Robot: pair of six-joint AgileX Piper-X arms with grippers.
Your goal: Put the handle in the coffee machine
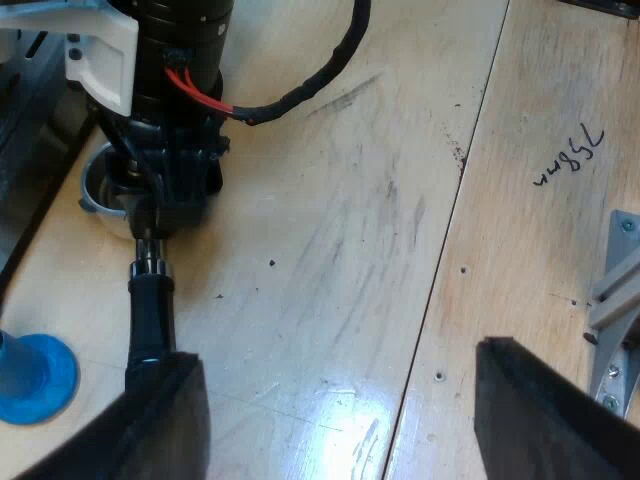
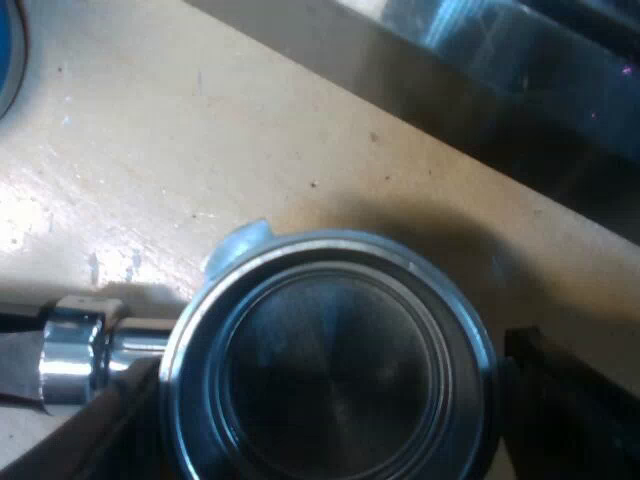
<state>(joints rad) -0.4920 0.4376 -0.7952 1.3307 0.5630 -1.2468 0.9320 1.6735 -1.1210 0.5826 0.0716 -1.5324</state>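
Two left fingers stand wide apart, empty — the left gripper hovers over the table near the blue tamper. Beyond, the holder lies on the table, the right gripper clasping its basket — the espresso machine just past it

Tabletop: pale wood boards, scuffed with dark streaks and specks, with one bright patch of glare.
Seam: dark line between two boards.
Handwriting: dark scrawl on the wood; I read it as digits, possibly "758", but can't be sure.
Tamper: blue, standing base down on the wood.
Bracket: grey metal, with screws, near the handwriting.
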